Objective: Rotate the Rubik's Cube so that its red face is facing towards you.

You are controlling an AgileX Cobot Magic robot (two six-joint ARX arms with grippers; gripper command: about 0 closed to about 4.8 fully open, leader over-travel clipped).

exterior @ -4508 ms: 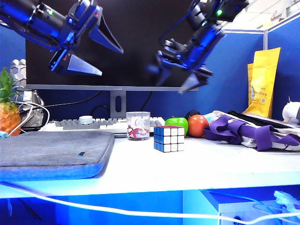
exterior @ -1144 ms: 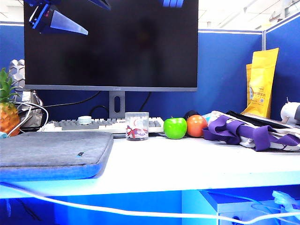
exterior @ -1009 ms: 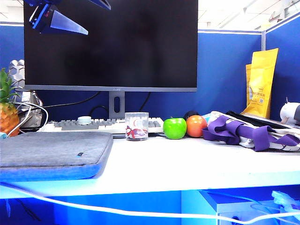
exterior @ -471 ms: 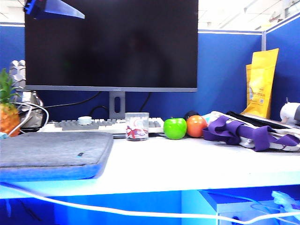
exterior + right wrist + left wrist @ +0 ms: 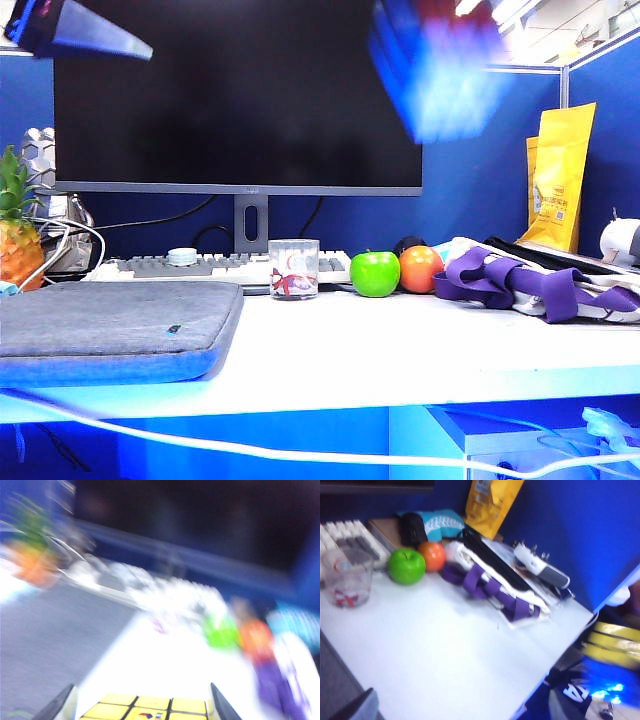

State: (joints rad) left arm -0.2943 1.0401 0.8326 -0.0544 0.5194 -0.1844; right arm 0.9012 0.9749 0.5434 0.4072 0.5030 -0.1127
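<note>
2 grippers in play, both high above the desk [image 5: 400, 350]. Left gripper [image 5: 75, 30] sits at the exterior view's top-left corner, in front of the monitor [image 5: 240, 95]; only 1 grey finger shows there but 2 tips in its wrist view, holding nothing, jaws spread wide. Blue motion smear at top centre-right of the exterior view is the Rubik's Cube [image 5: 145, 707]; right gripper, its fingers out of frame there, is closed on it, its 2 fingers flanking a yellow face w/ a small centre logo, unreadable. Red face can be seen. Desk holds a glass cup [image 5: 293, 268] w/ red pattern, green apple [image 5: 375, 274], orange fruit [image 5: 421, 268], purple-strapped bag [image 5: 530, 285], yellow pouch [image 5: 560, 175] w/ print too small to read.
</note>
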